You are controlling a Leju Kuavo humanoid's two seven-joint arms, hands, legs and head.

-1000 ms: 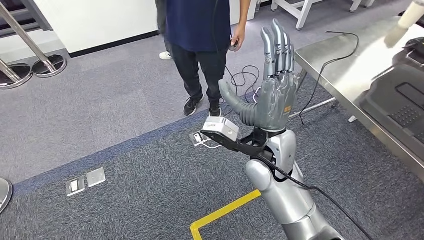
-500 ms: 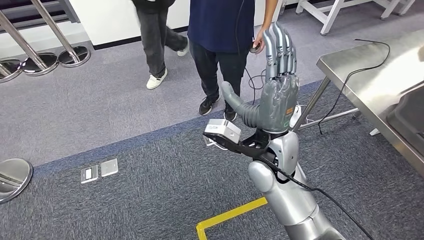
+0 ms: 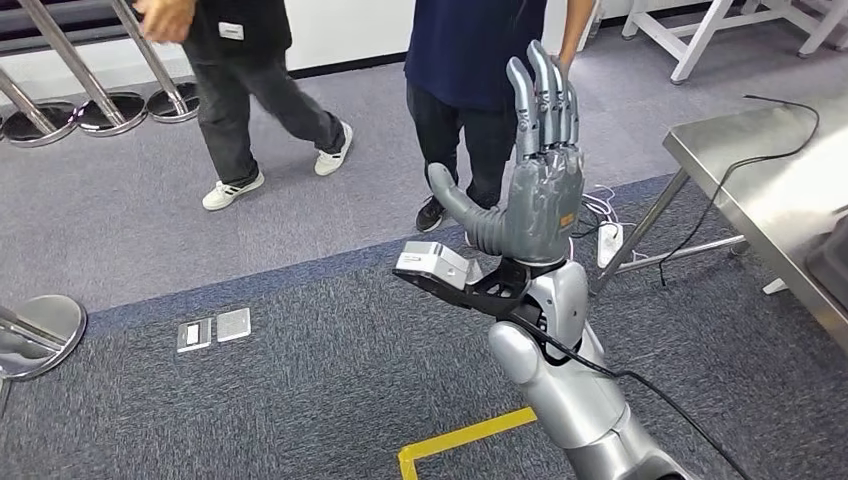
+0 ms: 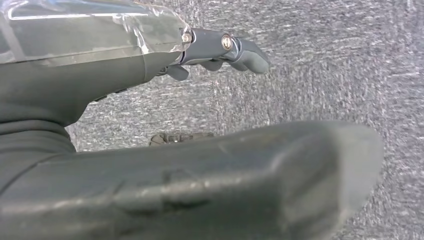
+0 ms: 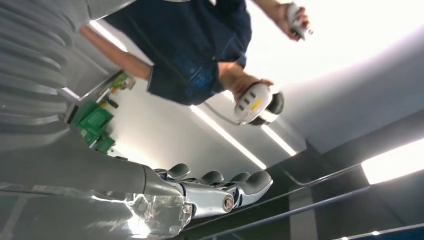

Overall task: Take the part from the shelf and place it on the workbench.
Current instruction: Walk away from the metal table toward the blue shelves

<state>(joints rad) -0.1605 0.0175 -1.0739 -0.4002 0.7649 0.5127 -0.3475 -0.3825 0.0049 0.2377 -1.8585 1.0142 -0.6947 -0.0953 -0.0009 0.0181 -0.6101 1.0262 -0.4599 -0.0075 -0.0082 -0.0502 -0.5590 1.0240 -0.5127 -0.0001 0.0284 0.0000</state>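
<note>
2 people (image 3: 470, 60) stand on grey carpet (image 3: 300, 370); the glossy silver right hand (image 3: 535, 185) is raised, fingers straight, empty; the left hand (image 4: 220, 47) hangs empty.

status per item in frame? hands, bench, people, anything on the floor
right robot hand: raised upright, fingers straight, holding nothing
left robot hand: empty, fingers apart, over carpet
workbench: steel, black cable and black case on it
person in navy shirt: standing, holding a controller
person in black: mid-stride
floor sockets: lids shut
</note>
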